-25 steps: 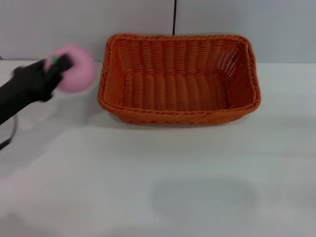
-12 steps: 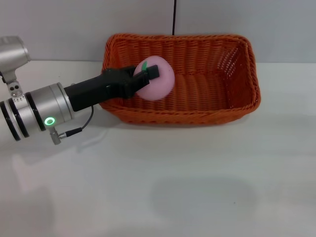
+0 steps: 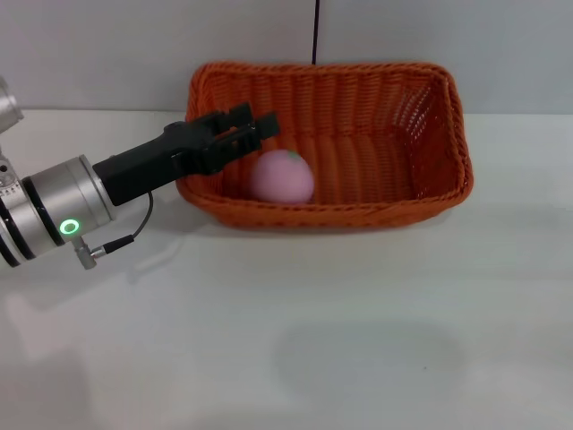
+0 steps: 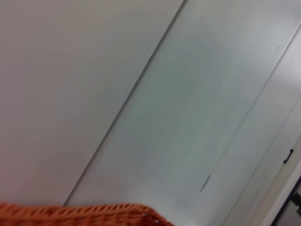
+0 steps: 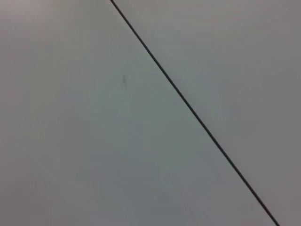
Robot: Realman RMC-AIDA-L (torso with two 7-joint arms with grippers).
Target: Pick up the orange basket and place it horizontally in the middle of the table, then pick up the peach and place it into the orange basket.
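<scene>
- The left gripper [image 3: 255,125] hangs over the basket's nine o'clock rim, fingers spread wide and holding nothing.
- The peach [image 3: 282,177] rests inside the orange basket [image 3: 439,170], at about seven o'clock on its floor, below the fingertips and apart from them.
- The basket sits lengthwise at twelve o'clock on the table [image 3: 358,340].
- To finish cleanly, I judge the arm should lift straight clear, without clipping the braided rim.
- The right gripper is not in view.
- No brand, label or writing is readable.

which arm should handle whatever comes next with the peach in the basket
Left. The left gripper hangs open over the orange basket, just above the peach. The right arm is out of view.
</scene>
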